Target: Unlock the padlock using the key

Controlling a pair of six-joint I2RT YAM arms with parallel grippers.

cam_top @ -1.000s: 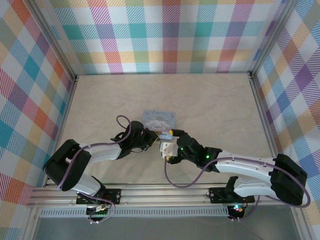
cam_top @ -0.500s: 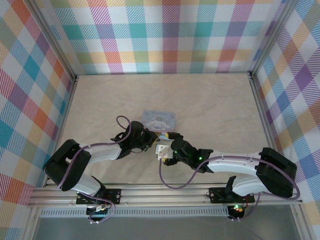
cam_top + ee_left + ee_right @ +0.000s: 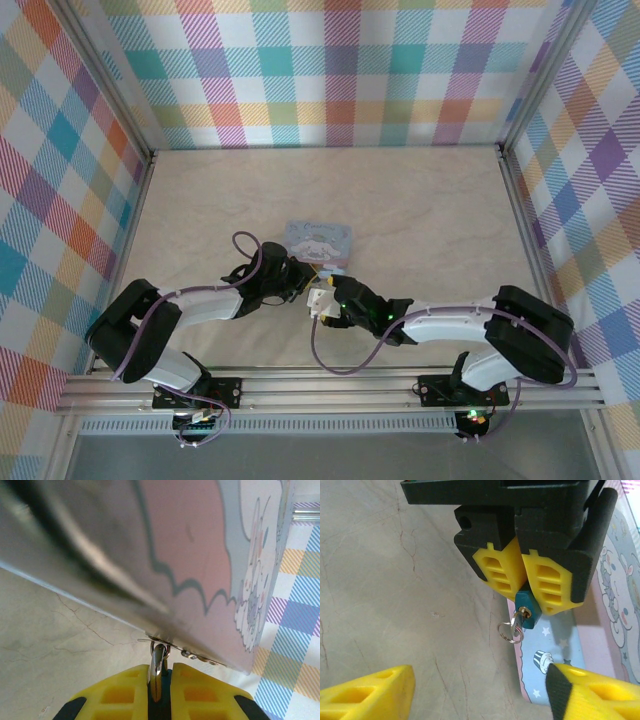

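Pale marble-patterned table [image 3: 420, 210] bearing a single item: a light blue rectangular tin [image 3: 320, 240] printed with a white cartoon dog, lying near the centre, slightly toward 12 o'clock.

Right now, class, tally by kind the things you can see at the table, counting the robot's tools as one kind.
Tin: 1
Padlock: 1
Key, with its ring: 1
Tools: 2, the left tool and the right tool
Total: 5
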